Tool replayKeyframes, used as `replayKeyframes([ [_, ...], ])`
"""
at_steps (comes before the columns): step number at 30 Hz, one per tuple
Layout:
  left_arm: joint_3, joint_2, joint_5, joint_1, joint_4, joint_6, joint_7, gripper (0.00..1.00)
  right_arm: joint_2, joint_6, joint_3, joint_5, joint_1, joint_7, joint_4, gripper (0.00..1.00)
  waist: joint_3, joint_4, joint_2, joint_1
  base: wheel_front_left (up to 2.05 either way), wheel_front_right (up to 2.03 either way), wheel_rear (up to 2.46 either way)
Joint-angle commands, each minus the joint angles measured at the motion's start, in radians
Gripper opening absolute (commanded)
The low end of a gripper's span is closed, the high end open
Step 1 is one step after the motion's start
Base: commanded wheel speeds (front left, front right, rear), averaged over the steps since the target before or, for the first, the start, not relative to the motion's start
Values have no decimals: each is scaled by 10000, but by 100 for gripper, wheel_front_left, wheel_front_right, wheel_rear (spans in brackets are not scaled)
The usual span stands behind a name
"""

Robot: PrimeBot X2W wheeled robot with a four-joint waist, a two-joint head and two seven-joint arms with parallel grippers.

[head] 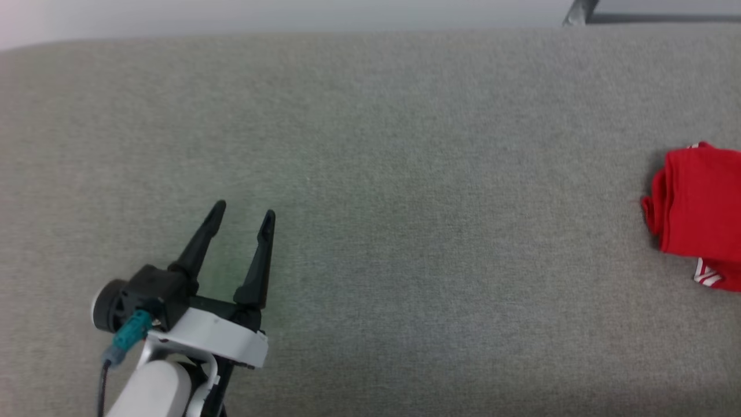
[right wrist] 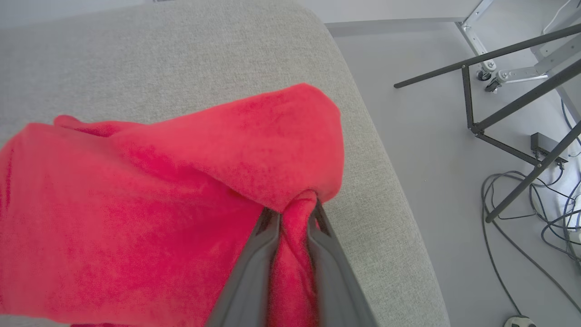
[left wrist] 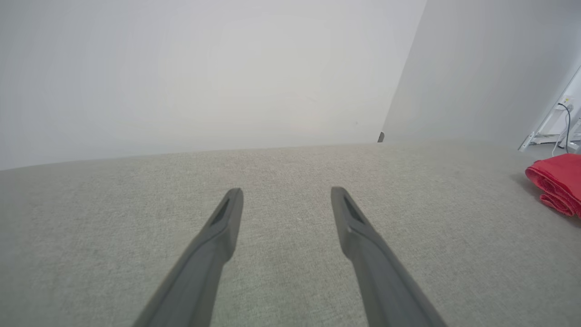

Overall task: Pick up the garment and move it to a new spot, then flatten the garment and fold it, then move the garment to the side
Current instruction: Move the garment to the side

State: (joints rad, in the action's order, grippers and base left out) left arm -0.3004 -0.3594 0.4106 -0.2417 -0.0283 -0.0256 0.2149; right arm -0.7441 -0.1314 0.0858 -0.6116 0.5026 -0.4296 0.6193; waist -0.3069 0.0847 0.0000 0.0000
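Here is the bright red, fleecy short-sleeved garment (head: 700, 214), bundled in folded layers at the far right end of the wide grey woven-fabric cushioned surface (head: 405, 174), with a sliver of white-and-red striped trim peeking out at its near edge. The right gripper (right wrist: 295, 211), with its two long dark fingers, is clamped on a bunched ridge of red cloth, jaws nearly together with fabric squeezed between them. That pinch sits close to the surface's rounded right corner, and the pale grey floor (right wrist: 431, 136) drops away just past that edge.

The left gripper (head: 244, 209), dark-fingered on a white wrist, hovers over the near-left part of the grey surface, jaws spread and holding nothing, well apart from the garment.

By my read, the folding is done and this is the last leg: shifting the bundle to the side. What matters now is the grip. It has a ridge of cloth, and I can't tell how many layers are in it, so a high lift could let the lower folds peel open. Better to travel low and slow, with the bulk sliding along the grey surface.

Watch that right edge. The whole bundle should settle fully on the grey surface before the jaws part, or the soft cloth may slump toward the floor.
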Motion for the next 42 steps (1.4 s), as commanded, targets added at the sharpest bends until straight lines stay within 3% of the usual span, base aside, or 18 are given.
replayKeyframes([
  [1, 23, -100, -87, -110, 60, 41, -22, 100, 107, 15, -57, 206, 194, 203, 163, 0, -404, 287, 0, 0, 0, 0, 0],
  [10, 36, -291, -91, -162, 242, -39, -163, 100, 573, 15, 52, 1279, 964, 1439, 1704, 3, -452, 340, 0, 0, 0, 0, 0],
  [12, 37, -280, -70, -109, 229, -75, -130, 100, 571, 15, 138, 1527, 1087, 1844, 1943, 48, -335, 338, 0, 0, 0, 0, 0],
  [13, 35, -270, -74, -88, 204, -78, -102, 100, 553, 15, 171, 1648, 1128, 2044, 2058, 94, -255, 326, 0, 0, 0, 0, 0],
  [14, 29, -245, -56, -67, 178, -92, -94, 100, 557, 15, 196, 1755, 1175, 2225, 2164, 100, -170, 313, 0, 0, 0, 0, 0],
  [22, -48, 19, 24, 138, -138, -88, 196, 100, 373, 15, 55, 2211, 1444, 3143, 2488, 100, 698, -100, 0, 0, 0, 0, 0],
  [28, 254, 135, 173, 353, -346, -71, 406, 100, 656, 15, -491, 1643, 1207, 3208, 1970, 100, 1373, -456, 0, 0, 0, 0, 0],
  [42, 1128, -37, -21, 954, -1238, 159, 502, 100, 2372, 14, -2970, 883, -246, 3019, -370, 100, 3127, -1059, 0, 0, 0, 0, 0],
])
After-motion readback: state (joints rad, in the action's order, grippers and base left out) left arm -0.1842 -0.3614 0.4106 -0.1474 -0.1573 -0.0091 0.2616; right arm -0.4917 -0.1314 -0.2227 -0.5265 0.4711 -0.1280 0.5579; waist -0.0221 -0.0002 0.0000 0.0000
